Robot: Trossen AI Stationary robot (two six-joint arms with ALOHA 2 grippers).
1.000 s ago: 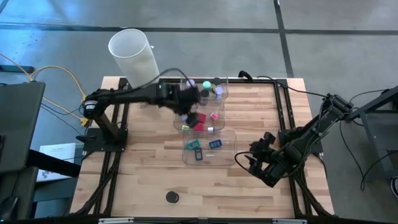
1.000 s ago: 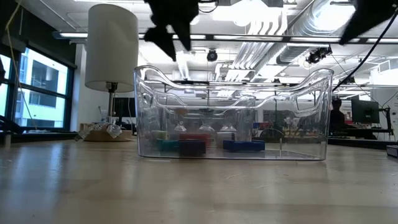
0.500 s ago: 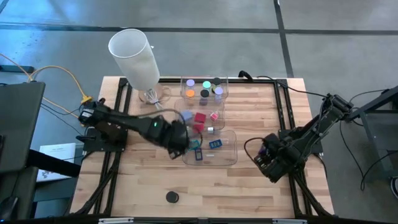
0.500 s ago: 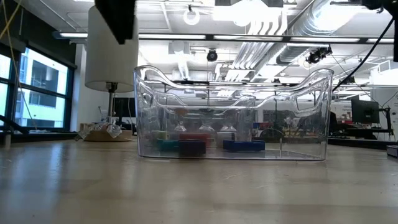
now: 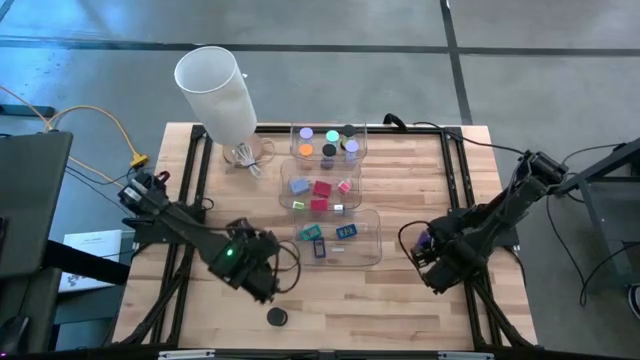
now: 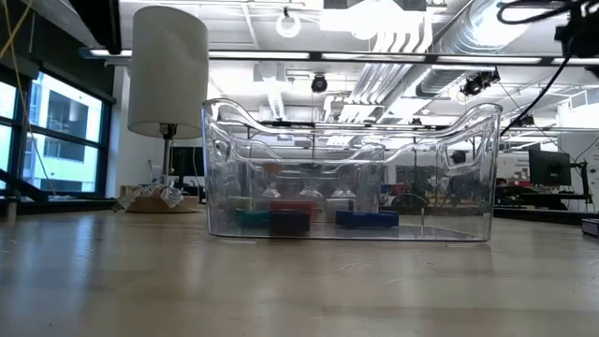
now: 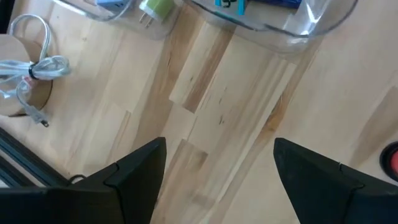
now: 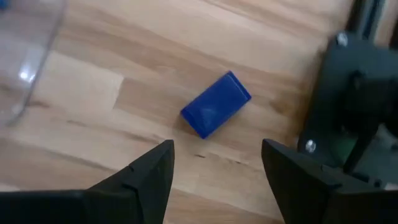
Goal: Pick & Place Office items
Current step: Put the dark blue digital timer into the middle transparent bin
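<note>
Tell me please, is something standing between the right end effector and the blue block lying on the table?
Nothing visible does. The right end effector hangs open above the blue block, with only bare wooden table between them.

You've got the office items sorted by kind — round discs (image 5: 328, 143) in orange, teal, black and lavender farthest back, red and pink blocks (image 5: 321, 193) in the middle, teal and blue blocks (image 5: 330, 236) nearest. One black disc (image 5: 277, 317) lies alone on the table's front — and a blue block (image 8: 216, 112) lies flat, apart.
</note>
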